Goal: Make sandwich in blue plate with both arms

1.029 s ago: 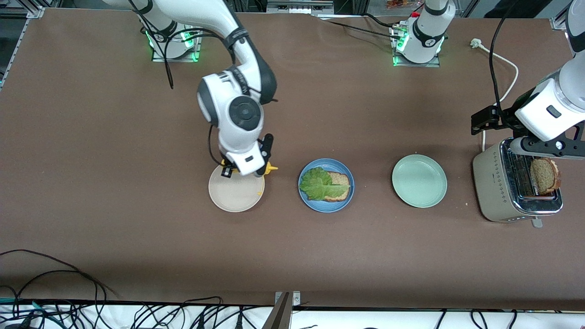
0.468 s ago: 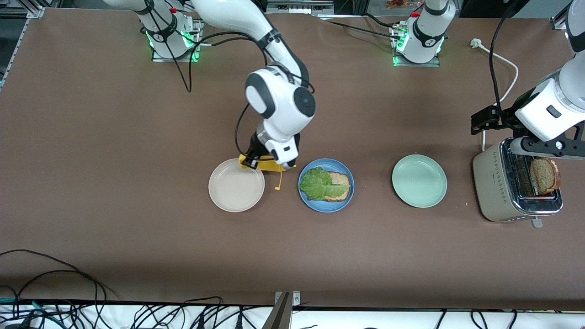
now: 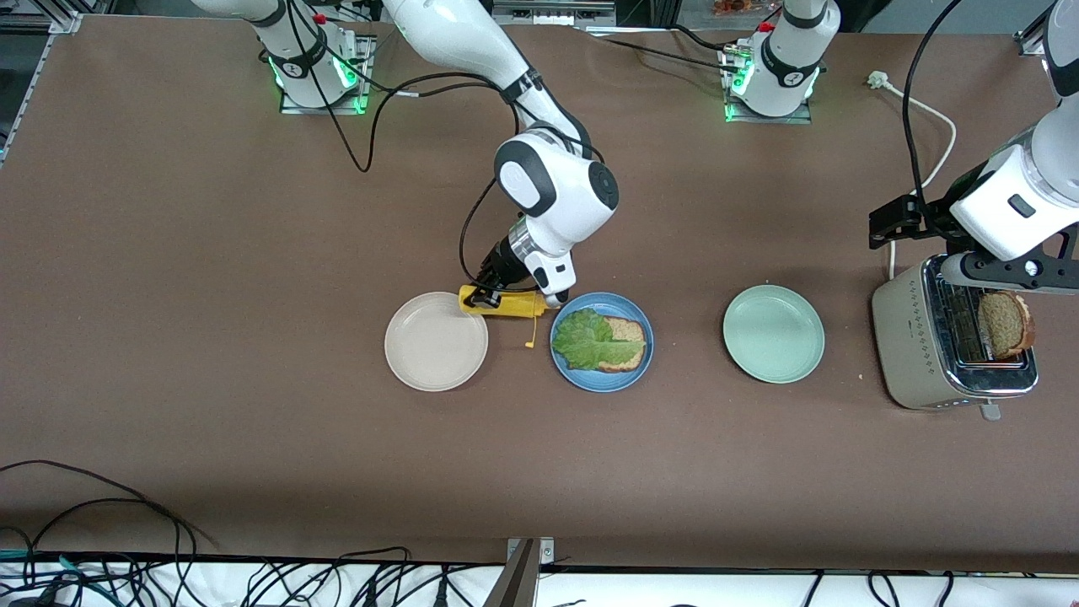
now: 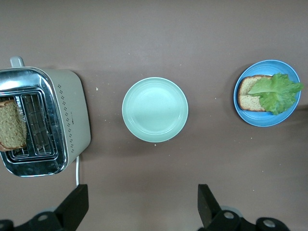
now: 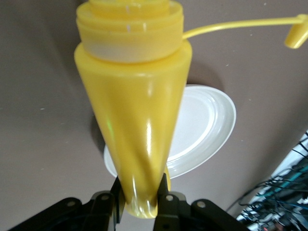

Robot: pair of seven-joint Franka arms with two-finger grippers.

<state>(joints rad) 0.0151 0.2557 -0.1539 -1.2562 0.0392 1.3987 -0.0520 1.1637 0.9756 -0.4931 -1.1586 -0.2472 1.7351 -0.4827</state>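
Sandwich lies half-built on the blue plate; our right gripper clamps the yellow bottle sideways for saucing, while the left gripper waits open-jawed above the toaster.

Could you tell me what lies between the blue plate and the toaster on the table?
The pale green plate, with nothing on it, sits between the blue plate and the toaster; both the front and left wrist views show this.

We see a brown table under even light, with metal framing at its corners. Black cables tangle along the white strip at its near edge.
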